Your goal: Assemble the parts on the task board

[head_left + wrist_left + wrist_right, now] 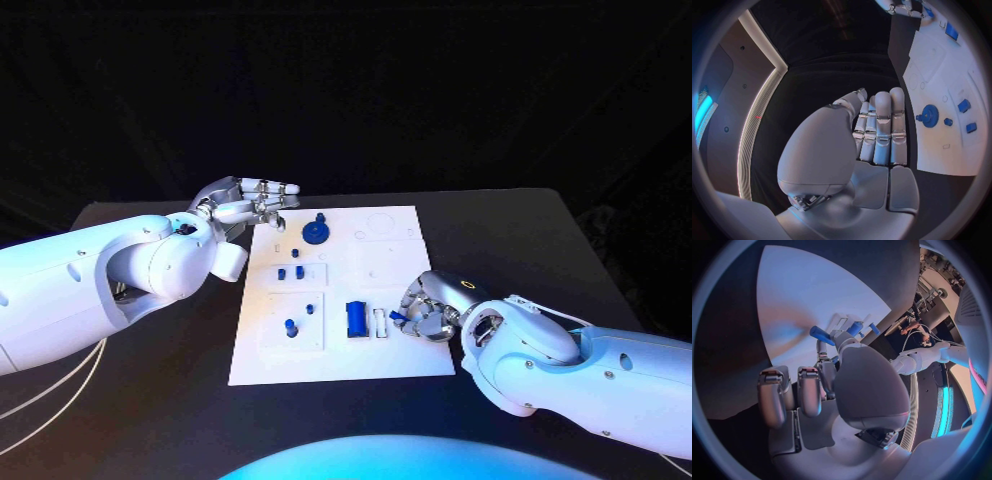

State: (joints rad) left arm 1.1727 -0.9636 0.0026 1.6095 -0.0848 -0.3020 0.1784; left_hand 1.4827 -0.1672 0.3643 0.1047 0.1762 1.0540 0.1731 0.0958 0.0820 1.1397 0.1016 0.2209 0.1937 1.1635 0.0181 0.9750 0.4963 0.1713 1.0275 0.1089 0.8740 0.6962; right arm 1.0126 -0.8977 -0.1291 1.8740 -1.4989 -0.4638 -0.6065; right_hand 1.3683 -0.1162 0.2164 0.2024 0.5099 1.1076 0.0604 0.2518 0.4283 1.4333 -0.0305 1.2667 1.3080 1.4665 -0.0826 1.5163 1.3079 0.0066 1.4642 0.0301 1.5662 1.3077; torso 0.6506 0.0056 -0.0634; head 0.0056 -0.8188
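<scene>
The white task board (389, 350) lies in the middle of the table. On it are a blue gear (316, 234), two small blue blocks (290, 271), two blue pegs (299, 317) and a longer blue block (356, 318). My right hand (428, 308) is over the board's right edge beside the longer block (822, 333), and pinches a small blue part (394, 316) between thumb and finger. My left hand (248, 200) hovers off the board's far left corner with its fingers (879, 130) straight and together, holding nothing. The gear (929, 115) is just beyond its fingertips.
The black table (144, 420) runs around the board on every side. Empty round and square recesses (378, 225) mark the board's far right part. White cables (43, 390) hang at the left near my left arm.
</scene>
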